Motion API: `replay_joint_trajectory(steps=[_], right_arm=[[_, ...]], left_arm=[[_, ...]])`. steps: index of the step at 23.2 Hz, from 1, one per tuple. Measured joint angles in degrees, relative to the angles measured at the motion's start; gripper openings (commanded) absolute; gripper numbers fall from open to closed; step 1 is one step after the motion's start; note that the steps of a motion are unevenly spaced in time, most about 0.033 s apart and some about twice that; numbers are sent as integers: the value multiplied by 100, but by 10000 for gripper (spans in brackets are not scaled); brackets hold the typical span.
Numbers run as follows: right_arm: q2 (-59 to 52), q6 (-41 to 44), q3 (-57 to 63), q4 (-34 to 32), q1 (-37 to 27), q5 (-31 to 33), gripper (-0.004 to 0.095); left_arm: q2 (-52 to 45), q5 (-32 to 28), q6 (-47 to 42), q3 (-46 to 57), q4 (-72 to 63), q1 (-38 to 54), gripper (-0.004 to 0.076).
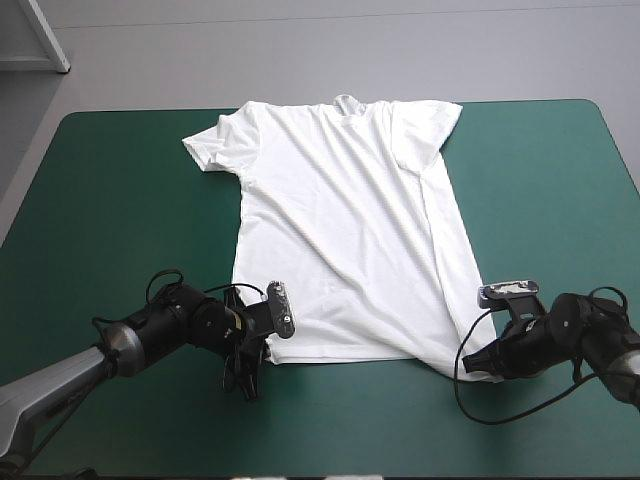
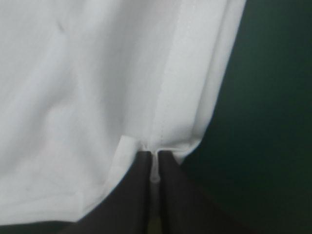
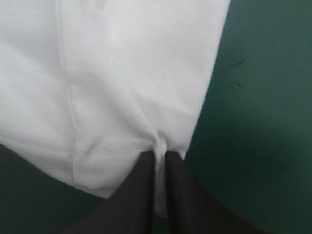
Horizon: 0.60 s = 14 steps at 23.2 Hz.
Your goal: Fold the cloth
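The T-shirt (image 1: 345,220) lies spread flat mid-table on the teal-green cover (image 1: 110,200), collar toward the far edge. The left gripper (image 2: 155,161) is pinched tight on the hem at the shirt's near left corner. The right gripper (image 3: 161,156) is nipped onto the near right corner, and the cloth stretches away ahead of both.

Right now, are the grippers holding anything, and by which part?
Both hold the T-shirt by its bottom hem. The left gripper is shut on the hem near one corner, the right gripper near the other. The rest lies flat.
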Motion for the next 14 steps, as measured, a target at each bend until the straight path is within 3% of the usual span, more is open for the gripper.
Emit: replay_joint_trajectory(steps=[7,11,14], right_arm=[[-270,-80,-428,228,4,-11,1],[-521,-463,-1674,789,4,172,1],[-502,-907,-2692,1183,4,-27,0]], left_arm=[[-70,-26,-536,0,7,0,19],[-649,-119,-1351,-198,501,17,19],[-1283,-148,-2217,-846,1485,24,19]])
